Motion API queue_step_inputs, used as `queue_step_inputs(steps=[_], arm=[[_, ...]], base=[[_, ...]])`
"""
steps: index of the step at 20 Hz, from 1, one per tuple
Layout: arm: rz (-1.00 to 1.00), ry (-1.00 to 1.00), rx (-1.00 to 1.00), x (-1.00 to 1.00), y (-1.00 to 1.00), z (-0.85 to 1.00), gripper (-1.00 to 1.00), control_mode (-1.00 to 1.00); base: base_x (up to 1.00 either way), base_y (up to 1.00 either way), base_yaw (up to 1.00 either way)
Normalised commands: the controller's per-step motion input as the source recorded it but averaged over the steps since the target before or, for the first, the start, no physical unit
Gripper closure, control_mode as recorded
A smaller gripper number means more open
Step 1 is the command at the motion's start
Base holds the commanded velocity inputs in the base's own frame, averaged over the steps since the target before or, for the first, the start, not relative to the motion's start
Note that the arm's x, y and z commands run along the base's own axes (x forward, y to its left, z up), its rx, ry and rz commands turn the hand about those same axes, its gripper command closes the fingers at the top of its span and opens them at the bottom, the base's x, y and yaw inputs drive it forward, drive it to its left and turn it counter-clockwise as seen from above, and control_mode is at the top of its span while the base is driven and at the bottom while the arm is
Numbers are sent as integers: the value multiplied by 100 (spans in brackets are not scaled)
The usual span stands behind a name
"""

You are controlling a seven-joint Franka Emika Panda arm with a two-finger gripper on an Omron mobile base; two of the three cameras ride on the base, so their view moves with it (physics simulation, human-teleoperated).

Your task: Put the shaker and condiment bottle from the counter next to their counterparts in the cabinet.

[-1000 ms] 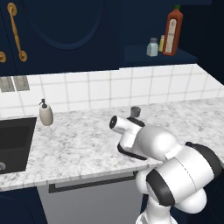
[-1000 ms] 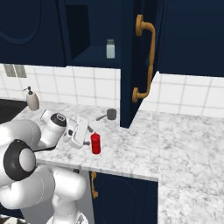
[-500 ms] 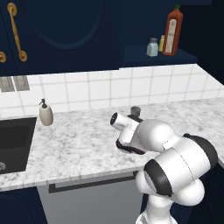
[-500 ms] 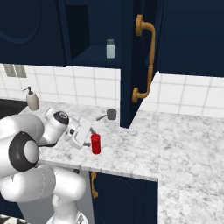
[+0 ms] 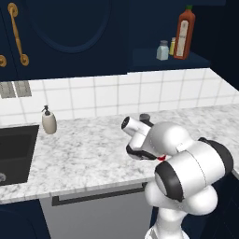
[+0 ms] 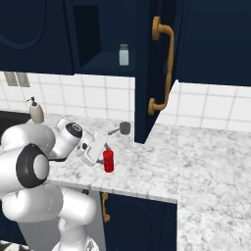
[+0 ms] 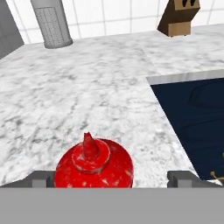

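The condiment bottle (image 7: 93,165) stands upright on the counter (image 7: 87,87) near its front edge, between the wide-open, empty fingers (image 7: 41,178). Small, light and probably slick plastic, it is best gripped around the body below the cap. The right base view shows the grey shaker (image 6: 125,128) behind the bottle.

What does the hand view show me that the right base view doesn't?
Hand view: a knife block by the far tiles, and the open fingers either side of the red bottle, seen from above. Right base view: the soap dispenser, shelf shaker and brass handle. Both: the red bottle upright on the counter, with the grey shaker beyond it.
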Motion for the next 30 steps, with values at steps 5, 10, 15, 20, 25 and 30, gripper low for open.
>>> queue_step_inputs(steps=[5, 10, 15, 20, 25, 30], arm=[[0, 3, 3, 0, 0, -13, 100, -100], [-1, 2, 1, -5, 1, -4, 100, -100], [0, 0, -2, -6, 8, 11, 100, -100], [7, 3, -10, -1, 30, 65, 100, -100], [15, 15, -3, 1, 1, 99, 100, -100], [23, 20, -1, 0, 0, 100, 100, -100]], base=[[0, 0, 0], [0, 0, 0], [0, 0, 0], [0, 0, 0], [0, 0, 0], [0, 0, 0]])
